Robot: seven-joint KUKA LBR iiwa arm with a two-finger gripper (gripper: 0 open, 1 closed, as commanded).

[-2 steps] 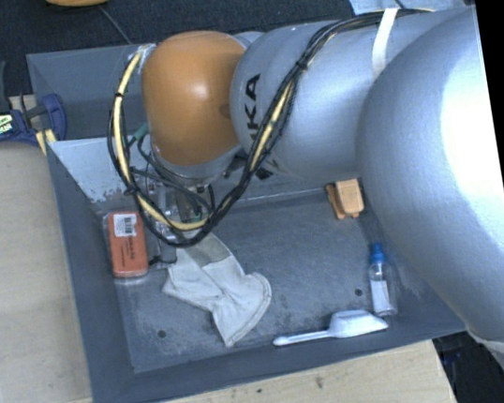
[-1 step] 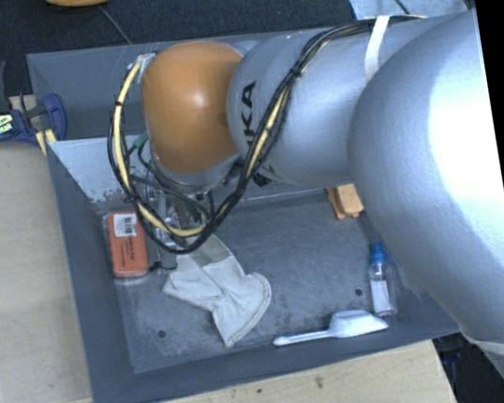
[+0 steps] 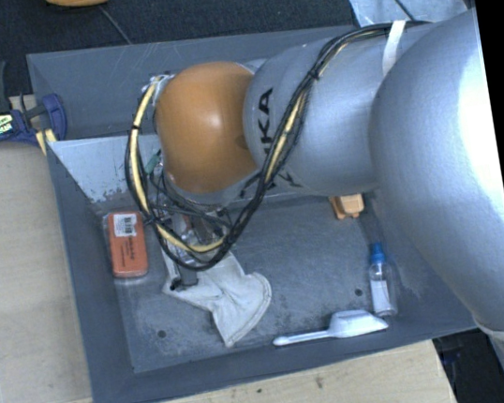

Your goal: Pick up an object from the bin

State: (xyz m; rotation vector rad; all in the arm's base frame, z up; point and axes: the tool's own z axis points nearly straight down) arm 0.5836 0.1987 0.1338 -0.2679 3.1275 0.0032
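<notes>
Grey metal bin (image 3: 318,261) holds a few loose items; pincer (image 3: 183,275) sits low at left centre under the orange wrist cover (image 3: 207,127), at the upper left edge of a crumpled white cloth (image 3: 238,304); clenched or released cannot be told; orange packet (image 3: 127,246) just left; white scoop (image 3: 334,329), blue-capped bottle (image 3: 379,286) and tan block (image 3: 348,204) well apart.

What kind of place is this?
Probably a robot test lab: a big grey arm with cables reaches into a metal bin of odd things: white cloth, scoop, small bottle.
</notes>
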